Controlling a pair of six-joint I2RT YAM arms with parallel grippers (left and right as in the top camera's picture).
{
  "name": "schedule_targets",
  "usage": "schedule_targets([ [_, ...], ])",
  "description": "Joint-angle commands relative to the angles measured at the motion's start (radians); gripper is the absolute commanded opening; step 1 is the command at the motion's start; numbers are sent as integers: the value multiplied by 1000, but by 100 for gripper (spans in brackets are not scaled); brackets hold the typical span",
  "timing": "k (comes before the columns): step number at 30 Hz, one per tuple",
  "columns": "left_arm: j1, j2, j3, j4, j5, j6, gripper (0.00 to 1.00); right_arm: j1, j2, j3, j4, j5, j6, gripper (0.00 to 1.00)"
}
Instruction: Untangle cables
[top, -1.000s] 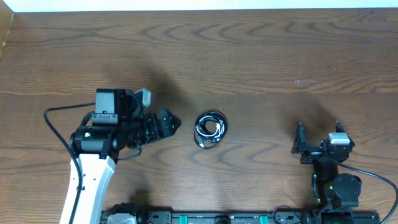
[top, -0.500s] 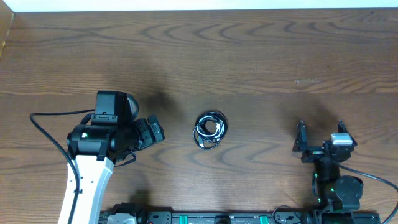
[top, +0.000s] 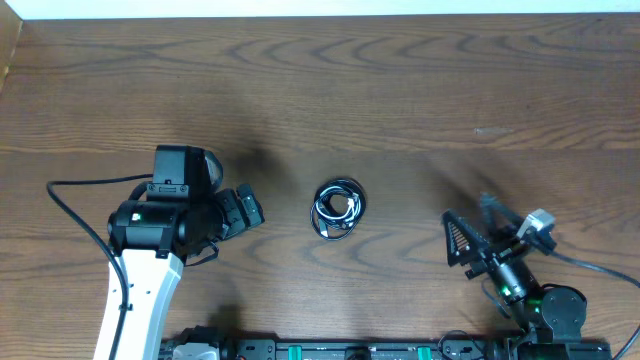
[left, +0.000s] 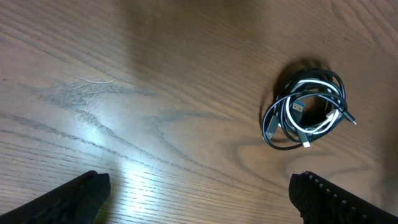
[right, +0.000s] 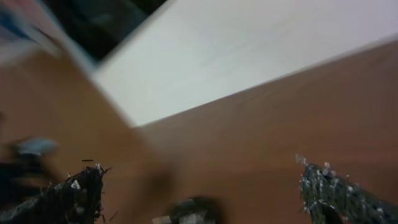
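Note:
The cables (top: 338, 208) lie in one small coiled bundle at the middle of the wooden table, black cords wound together with a short white one. In the left wrist view the cables (left: 308, 109) sit up and to the right of the fingers, their small plugs showing. My left gripper (top: 253, 209) is open to the left of the bundle, a gap away, nothing between its fingers (left: 199, 196). My right gripper (top: 470, 228) is open at the lower right, angled toward the bundle. Its view is blurred, with the cables (right: 196, 213) a dark blob low between the fingers.
The table's far edge meets a white wall (top: 320, 8). A black equipment rail (top: 350, 350) runs along the near edge between the arm bases. The left arm's thick black cable (top: 70, 195) loops out to its left.
The left gripper drew back to the left, away from the bundle, then held still. The right gripper has swung left and tilted toward the bundle. The cables have not moved.

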Motion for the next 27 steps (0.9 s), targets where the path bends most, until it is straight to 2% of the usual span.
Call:
schedule_targets([
  [1,-2,-5,21,-1,-13,-6,98,4,-5,-1,53,-189,353,99],
  [5,-2,-5,20,-1,-13,-5,98,4,-5,22,284,-303,377,99],
  [7,-2,-5,20,-2,-13,-6,98,4,-5,70,297,-316,375,99],
  [10,-2,-5,20,-12,-13,-6,98,-2,-5,187,237,-333,282,99],
  [13,-2,-5,20,-43,-13,-6,98,-14,-5,326,37,-334,152,99],
  [15,-2,-5,20,-50,-13,-6,98,-23,-5,435,-170,-322,21,99],
  [18,-2,-5,20,-50,-13,-5,98,-34,-5,602,-554,-192,-154,99],
  [20,-2,-5,20,-49,-13,-5,98,-34,-5,687,-742,-82,-230,99],
  [23,-2,-5,20,-49,-13,-5,98,-34,0,767,-899,0,-282,99],
  [27,-2,-5,20,-49,-13,-5,98,-33,26,809,-988,3,-282,99],
])
